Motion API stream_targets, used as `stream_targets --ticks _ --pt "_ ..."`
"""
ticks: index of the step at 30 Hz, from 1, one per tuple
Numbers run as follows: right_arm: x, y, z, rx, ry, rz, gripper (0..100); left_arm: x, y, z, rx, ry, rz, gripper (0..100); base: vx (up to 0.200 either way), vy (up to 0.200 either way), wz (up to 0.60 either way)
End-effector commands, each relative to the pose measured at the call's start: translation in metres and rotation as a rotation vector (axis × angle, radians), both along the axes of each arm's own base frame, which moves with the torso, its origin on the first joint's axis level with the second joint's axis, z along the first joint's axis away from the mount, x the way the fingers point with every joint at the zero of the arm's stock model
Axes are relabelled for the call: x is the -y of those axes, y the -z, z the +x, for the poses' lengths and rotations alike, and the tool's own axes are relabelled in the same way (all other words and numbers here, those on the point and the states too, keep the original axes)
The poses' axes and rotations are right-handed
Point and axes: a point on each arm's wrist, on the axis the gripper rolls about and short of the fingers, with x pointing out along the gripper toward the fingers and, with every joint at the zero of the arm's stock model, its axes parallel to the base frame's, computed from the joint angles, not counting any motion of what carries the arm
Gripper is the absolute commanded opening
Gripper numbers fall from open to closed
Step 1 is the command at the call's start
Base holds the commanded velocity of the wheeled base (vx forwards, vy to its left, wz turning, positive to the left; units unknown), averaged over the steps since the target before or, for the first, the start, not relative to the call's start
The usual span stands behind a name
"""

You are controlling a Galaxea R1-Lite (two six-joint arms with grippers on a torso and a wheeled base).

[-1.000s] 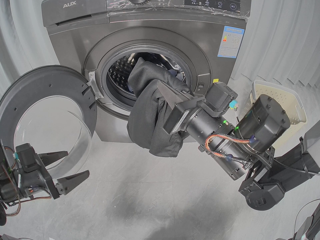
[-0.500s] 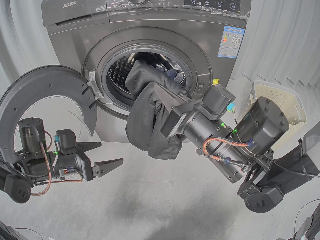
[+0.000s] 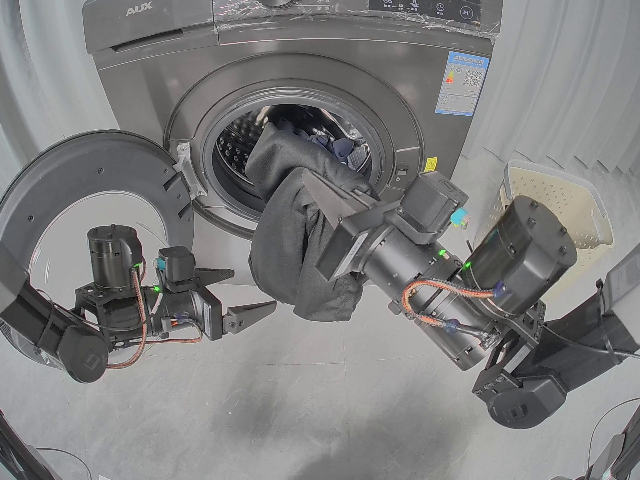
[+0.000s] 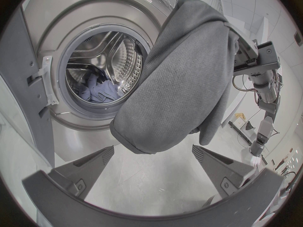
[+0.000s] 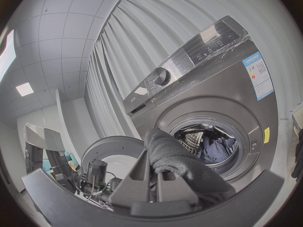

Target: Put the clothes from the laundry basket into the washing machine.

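Note:
A dark grey garment (image 3: 293, 235) hangs in front of the washing machine's (image 3: 293, 55) open drum mouth (image 3: 233, 148), its top at the rim and its bottom drooping below the opening. My right gripper (image 3: 313, 181) is shut on its upper fold (image 5: 180, 161). Blue clothes (image 3: 340, 148) lie inside the drum (image 4: 98, 90). My left gripper (image 3: 253, 289) stands open low to the left of the garment, pointing at its lower hem (image 4: 180, 79), with nothing between its fingers. The cream laundry basket (image 3: 573, 201) sits at the right.
The round washer door (image 3: 87, 168) is swung wide open to the left, just behind my left arm. Grey curtains hang behind and beside the machine. Bare grey floor (image 3: 280, 395) spreads in front of it.
My left arm has swung in from the far left towards the hanging garment, gripper still open. The right gripper with the garment has edged slightly left.

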Motion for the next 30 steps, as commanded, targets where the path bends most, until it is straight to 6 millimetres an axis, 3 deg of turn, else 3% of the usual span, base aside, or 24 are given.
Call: stream_targets --ticks 1,13,27,28,30 --pt "-0.001 0.000 -0.001 0.000 -0.005 0.000 0 0.006 0.011 0.011 -0.021 0.012 0.007 100 0.000 0.000 0.00" --pt "-0.002 0.001 -0.003 -0.002 -0.012 0.000 0 0.016 0.011 0.042 0.070 0.010 -0.024 100 0.000 0.000 0.00" --pt "-0.004 0.006 -0.005 -0.012 -0.017 -0.013 0 0.025 0.014 0.051 0.141 0.031 -0.059 100 0.000 0.000 0.00" --pt "-0.004 0.006 -0.005 -0.012 -0.018 -0.014 0 0.026 0.014 0.051 0.143 0.031 -0.059 0 0.000 0.000 0.00" --pt "-0.004 0.006 -0.004 -0.013 -0.015 -0.015 0 0.028 0.015 0.051 0.151 0.041 -0.065 0 0.000 0.000 0.00"
